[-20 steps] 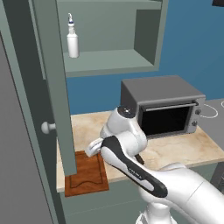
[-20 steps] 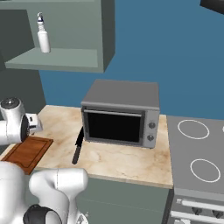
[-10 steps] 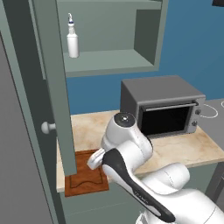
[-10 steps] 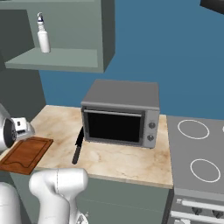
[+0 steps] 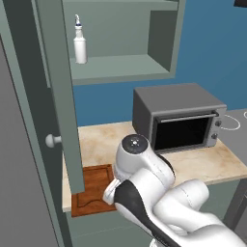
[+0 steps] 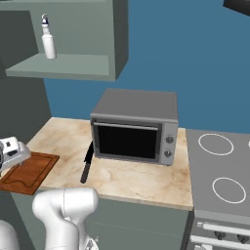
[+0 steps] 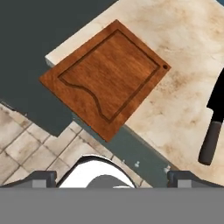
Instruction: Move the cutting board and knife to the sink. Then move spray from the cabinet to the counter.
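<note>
My gripper (image 7: 112, 177), jaws wide apart and empty, hovers over the board (image 7: 106, 77); the board lies at the counter (image 7: 188, 74) corner, overhanging its edge; knife (image 7: 214, 127) at 3 o'clock on the counter; spray (image 5: 79, 43) stands upright on my open cabinet's (image 5: 120, 67) shelf.

Deep blue wall (image 6: 185, 58) behind, grey box oven (image 6: 134, 127) standing against it, grey stovetop (image 6: 219, 176) with white rings at right, pale tiled floor (image 7: 26, 148) below.
</note>
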